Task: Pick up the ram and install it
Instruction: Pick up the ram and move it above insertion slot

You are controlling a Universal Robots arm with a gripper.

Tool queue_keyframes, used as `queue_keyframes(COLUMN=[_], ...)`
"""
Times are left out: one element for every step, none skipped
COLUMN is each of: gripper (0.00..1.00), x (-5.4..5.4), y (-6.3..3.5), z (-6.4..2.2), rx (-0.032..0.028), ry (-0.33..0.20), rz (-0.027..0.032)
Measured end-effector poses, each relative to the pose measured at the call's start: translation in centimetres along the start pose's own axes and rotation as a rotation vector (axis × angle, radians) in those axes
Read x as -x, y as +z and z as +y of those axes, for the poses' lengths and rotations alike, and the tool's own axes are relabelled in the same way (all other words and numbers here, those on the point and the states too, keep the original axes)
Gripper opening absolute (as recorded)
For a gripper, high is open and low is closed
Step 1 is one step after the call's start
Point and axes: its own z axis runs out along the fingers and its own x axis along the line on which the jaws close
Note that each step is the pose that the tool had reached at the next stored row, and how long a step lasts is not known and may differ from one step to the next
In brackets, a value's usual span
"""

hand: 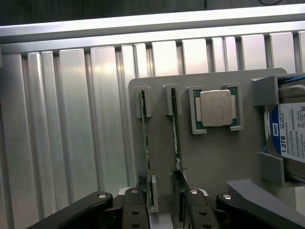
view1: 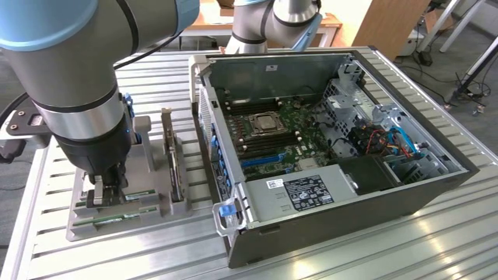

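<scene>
Green ram (hand: 175,133) edge-up in holder (hand: 214,157); end effector (hand: 164,195) spread alongside

Bench (view1: 365,251): ribbed aluminium slats running lengthwise, silver-grey, with a raised rail along the edge at the exterior view's right.
Light: bright, even, from overhead; pale glare patches (view1: 435,217) lie on the slats at the near corner.
Floor (view1: 435,73): plain grey, seen beyond the bench at the exterior view's right.
Table (view1: 211,23): light wooden top, standing behind the bench's far end.
Panel (view1: 389,26): upright brown wooden board, beside the table, towards the exterior view's right.
Stand (view1: 476,73): dark metal legs resting on the floor at the far right.
Tubular legs (view1: 451,20): pale, slanted, behind the panel.
Walls, windows: cannot tell.
</scene>
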Motion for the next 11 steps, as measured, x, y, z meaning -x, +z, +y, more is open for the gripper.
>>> queue_keyframes(gripper=[0.36, 0.36, 0.36, 0.36, 0.36, 0.36, 0.36, 0.36, 0.36, 0.36, 0.36], x=[-0.01, -0.01, -0.02, -0.02, -0.03, -0.07, -0.13, -0.20, -0.26, -0.30, -0.32], y=[0.08, 0.14, 0.15, 0.16, 0.16, 0.18, 0.18, 0.18, 0.17, 0.17, 0.19], z=[-0.01, -0.01, -0.01, -0.01, -0.02, -0.03, -0.04, -0.04, -0.04, -0.04, -0.04], rx=[0.0000, 0.0000, 0.0002, 0.0002, 0.0002, 0.0001, -0.0001, -0.0001, 0.0000, 0.0001, -0.0001], ry=[0.000, 0.000, 0.000, 0.000, 0.000, 0.000, 0.000, 0.000, 0.000, 0.000, 0.000], rz=[0.0000, 0.0000, 0.0001, 0.0002, 0.0002, 0.0001, -0.0001, 0.0000, 0.0001, 0.0001, -0.0001])
